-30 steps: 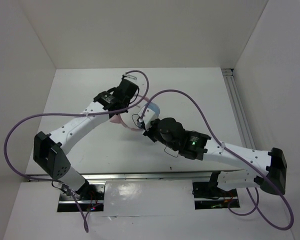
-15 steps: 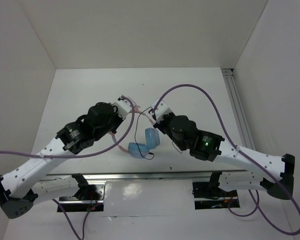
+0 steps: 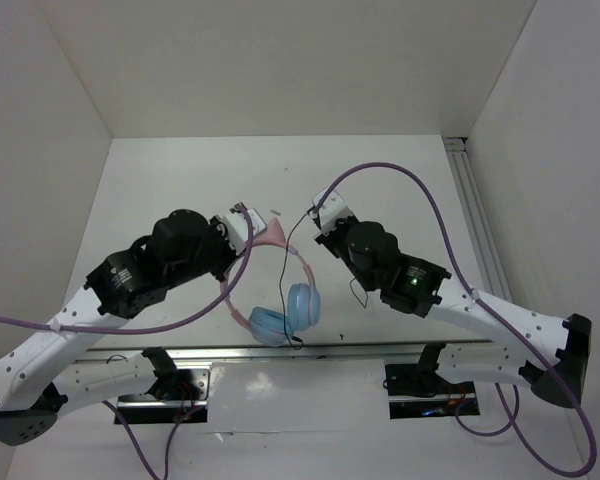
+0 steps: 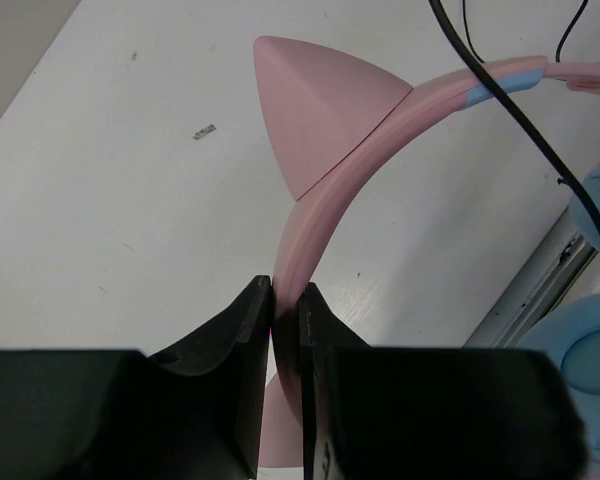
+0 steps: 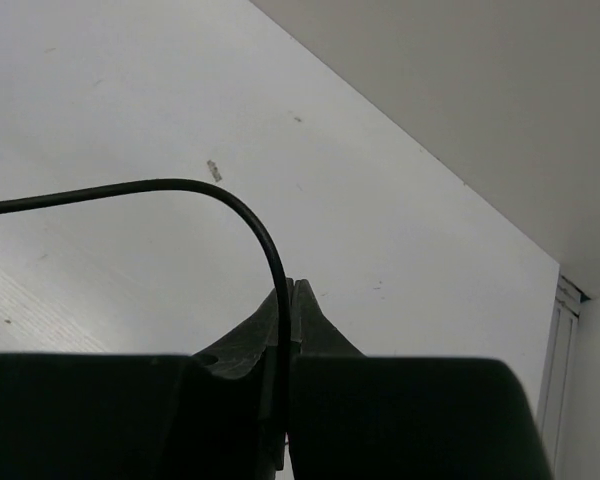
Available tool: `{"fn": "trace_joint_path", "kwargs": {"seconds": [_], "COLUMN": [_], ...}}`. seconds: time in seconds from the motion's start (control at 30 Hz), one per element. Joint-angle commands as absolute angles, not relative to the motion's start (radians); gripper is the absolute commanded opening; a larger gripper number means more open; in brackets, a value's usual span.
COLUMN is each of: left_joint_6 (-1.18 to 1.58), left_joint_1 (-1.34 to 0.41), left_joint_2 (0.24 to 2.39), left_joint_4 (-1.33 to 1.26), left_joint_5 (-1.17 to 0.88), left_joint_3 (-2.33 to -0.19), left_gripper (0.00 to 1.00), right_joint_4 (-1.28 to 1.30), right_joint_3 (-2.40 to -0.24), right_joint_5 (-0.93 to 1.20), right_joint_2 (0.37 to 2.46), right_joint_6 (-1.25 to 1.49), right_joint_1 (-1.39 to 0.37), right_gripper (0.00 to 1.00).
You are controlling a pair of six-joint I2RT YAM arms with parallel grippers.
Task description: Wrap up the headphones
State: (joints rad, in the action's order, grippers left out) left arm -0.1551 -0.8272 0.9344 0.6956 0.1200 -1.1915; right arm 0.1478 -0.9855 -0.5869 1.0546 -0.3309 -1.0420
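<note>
Pinching right gripper: its jaws are pressing together on the thin black cord, which is arching up and away to the gripper's left.
Clamping left gripper: its jaws are squeezing the pink headband edge-on, just short of a cat ear.
Headphones: they are hanging between the two arms, the band curving from the left gripper toward the near edge of the table. The blue ear cups are sitting lowest, side by side.
Cord's path: it is running from the right gripper down across the band toward the cups.
Coming move: it is likely hinging on the band lying to the right gripper's left, its arc running far to near. The cord-holding right arm is best placed to loop it.
</note>
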Motion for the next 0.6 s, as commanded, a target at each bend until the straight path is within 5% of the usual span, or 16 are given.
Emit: {"fn": "trace_joint_path", "kwargs": {"seconds": [0.0, 0.57], "left_joint_6": [-0.095, 0.126], "left_joint_1": [-0.828, -0.828], "left_joint_2": [0.92, 1.025], "left_joint_4": [0.637, 0.732], "left_joint_5": [0.094, 0.091], "left_joint_3": [-1.31, -1.523], "left_gripper": [0.0, 0.0], "right_joint_4": [0.066, -0.067], "right_joint_3": [-0.979, -0.884], "right_joint_5": [-0.54, -0.362], "right_joint_2": [1.057, 1.071], "right_joint_6": [-0.31, -0.177], "right_joint_1": [-0.99, -0.787], "right_gripper": [0.0, 0.0]}}
